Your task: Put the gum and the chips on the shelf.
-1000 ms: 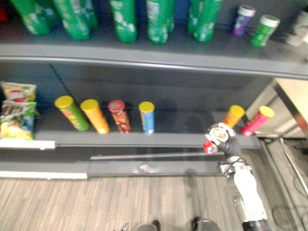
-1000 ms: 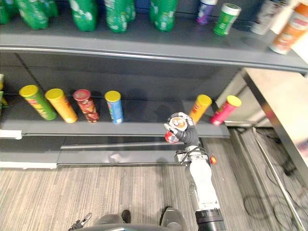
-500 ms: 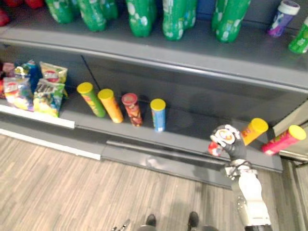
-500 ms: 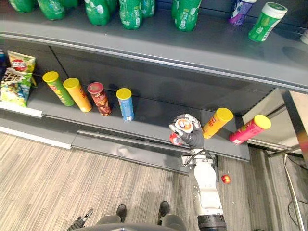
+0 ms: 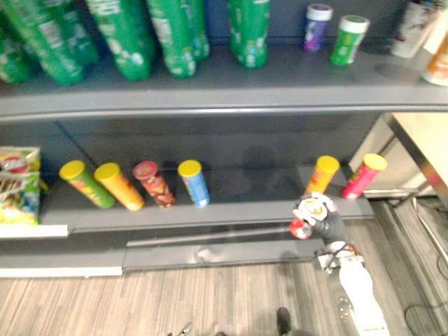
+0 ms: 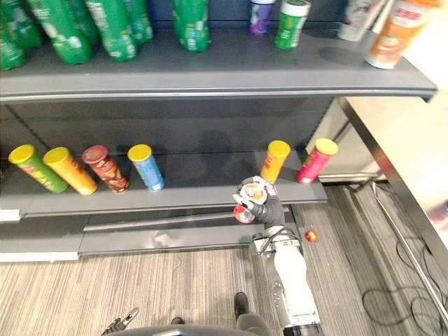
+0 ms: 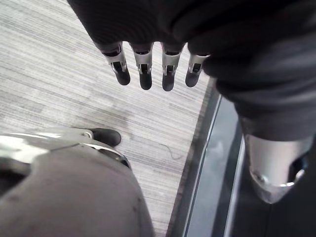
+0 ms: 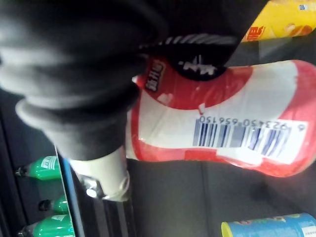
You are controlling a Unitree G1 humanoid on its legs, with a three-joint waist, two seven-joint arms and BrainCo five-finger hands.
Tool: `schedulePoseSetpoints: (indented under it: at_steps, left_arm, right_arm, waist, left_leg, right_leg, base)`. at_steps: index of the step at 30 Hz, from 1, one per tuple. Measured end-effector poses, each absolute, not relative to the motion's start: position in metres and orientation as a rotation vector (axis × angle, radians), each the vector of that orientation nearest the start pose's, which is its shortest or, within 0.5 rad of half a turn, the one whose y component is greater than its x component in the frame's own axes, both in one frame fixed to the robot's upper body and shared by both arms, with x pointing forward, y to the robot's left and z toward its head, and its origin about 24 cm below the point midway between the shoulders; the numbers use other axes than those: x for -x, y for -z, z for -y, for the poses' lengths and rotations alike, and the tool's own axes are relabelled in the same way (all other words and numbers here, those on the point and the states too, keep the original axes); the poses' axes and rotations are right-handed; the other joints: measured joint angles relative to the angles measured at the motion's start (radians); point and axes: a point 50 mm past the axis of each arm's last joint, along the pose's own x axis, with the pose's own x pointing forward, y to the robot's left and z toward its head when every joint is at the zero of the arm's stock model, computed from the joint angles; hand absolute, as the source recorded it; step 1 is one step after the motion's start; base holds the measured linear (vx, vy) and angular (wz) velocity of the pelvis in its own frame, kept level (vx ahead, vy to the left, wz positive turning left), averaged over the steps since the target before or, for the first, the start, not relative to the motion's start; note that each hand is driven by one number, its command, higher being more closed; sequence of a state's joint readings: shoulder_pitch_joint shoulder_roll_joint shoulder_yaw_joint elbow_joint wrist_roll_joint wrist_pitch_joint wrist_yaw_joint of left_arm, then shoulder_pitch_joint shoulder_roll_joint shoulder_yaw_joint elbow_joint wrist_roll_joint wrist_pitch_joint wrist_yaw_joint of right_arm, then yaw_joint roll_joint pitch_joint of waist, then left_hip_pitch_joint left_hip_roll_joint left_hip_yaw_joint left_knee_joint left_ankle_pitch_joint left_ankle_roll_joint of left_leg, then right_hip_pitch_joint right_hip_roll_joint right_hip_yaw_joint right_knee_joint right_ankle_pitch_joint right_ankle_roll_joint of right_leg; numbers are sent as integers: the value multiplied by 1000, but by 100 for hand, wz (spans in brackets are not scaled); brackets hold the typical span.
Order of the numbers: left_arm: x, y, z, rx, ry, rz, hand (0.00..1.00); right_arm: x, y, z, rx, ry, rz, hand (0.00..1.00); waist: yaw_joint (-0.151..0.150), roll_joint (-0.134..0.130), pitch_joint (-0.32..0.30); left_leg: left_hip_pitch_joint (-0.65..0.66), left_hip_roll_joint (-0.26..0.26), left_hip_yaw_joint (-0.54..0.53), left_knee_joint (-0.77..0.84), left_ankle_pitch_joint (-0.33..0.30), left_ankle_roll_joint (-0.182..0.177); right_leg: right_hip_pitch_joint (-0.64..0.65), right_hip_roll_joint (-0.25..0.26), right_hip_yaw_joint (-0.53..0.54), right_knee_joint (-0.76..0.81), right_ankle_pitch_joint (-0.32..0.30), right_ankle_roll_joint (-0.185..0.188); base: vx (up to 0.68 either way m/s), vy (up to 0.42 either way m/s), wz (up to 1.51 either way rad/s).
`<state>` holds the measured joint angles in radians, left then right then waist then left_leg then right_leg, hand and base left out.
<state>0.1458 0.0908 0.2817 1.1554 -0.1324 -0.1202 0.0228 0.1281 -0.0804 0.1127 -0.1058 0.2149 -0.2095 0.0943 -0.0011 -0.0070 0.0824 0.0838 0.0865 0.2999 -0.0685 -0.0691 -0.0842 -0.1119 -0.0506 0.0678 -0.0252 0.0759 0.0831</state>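
My right hand (image 6: 264,204) wrapped round red-white can (image 8: 237,123): likely light, stiff, slick; mid-body grip best. My left hand (image 7: 144,61) slack, empty.

Head stereo pair downward on shared lower shelf (image 6: 210,183); wrist cameras close-up.

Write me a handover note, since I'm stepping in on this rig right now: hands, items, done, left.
Right hand: shut on a red-and-white canister, likely the gum, held in front of the lower shelf near the orange chips can.
Left hand: open, hanging above the floor.
Done: canister not yet set down; chips cans sit on the lower shelf.
Left: place the canister; whether chips remain, cannot tell.
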Motion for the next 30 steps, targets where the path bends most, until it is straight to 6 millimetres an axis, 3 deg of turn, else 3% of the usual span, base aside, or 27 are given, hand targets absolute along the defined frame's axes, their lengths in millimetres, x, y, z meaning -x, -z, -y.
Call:
schedulePoseSetpoints:
  at_steps: [4, 8, 14, 18, 22, 23, 27, 30]
  left_arm:
    - [-48, 168, -220, 160, -461, -1143, 0]
    - [-52, 168, -220, 184, -488, -1138, 0]
    - [-57, 168, -217, 192, -486, -1128, 0]
    - [-57, 168, -216, 193, -485, -1129, 0]
    - [-62, 169, -208, 203, -465, -1121, 0]
    - [-62, 168, -208, 201, -460, -1118, 0]
    - [-65, 168, -204, 183, -420, -1116, 0]
    - [-66, 168, -202, 183, -401, -1114, 0]
  right_arm:
    - [-224, -56, 127, -157, -234, 176, 100]
    - [-224, -56, 127, -156, -263, 168, 100]
    - [-223, -57, 126, -132, -296, 159, 100]
    - [-222, -62, 128, -123, -297, 180, 100]
    - [-214, -59, 166, -88, -140, 169, 100]
    - [-212, -61, 183, -67, -69, 179, 100]
    - [-202, -77, 241, 7, 202, 241, 100]
    - [-191, -92, 267, 50, 339, 301, 100]
  waist:
    - [-19, 4, -2]
    - [-37, 8, -1]
    - [-72, 13, -2]
    - [-76, 18, -1]
    - [-75, 32, -4]
    - [-75, 34, -4]
    - [-80, 39, -6]
    - [-80, 41, -8]
  left_leg:
    - [31, 5, 106, 3, -24, -6]
    - [46, 5, 185, 6, -37, -11]
    - [67, 9, 223, 4, -42, -17]
    - [74, 9, 232, 3, -42, -17]
    - [75, 9, 204, 1, -40, -15]
    - [75, 8, 200, 0, -40, -15]
    - [76, 4, 171, -18, -34, -11]
    - [76, 3, 152, -29, -27, -14]
  right_leg:
    - [-20, 31, 107, 0, 18, -1]
    - [-42, 53, 185, -1, 35, 0]
    - [-40, 69, 220, -1, 42, -2]
    - [-37, 71, 228, -1, 45, -2]
    - [-21, 62, 205, -7, 45, -2]
    - [-19, 60, 201, -7, 45, -2]
    - [-8, 51, 178, -14, 44, -2]
    - [-3, 46, 155, -18, 44, -3]
  base:
    - [2, 6, -82]
    - [2, -12, -65]
    - [-6, -36, -21]
    - [-24, -36, -6]
    - [-12, -30, 20]
    - [-16, -28, 13]
    - [-25, -25, 18]
    - [-24, -25, 19]
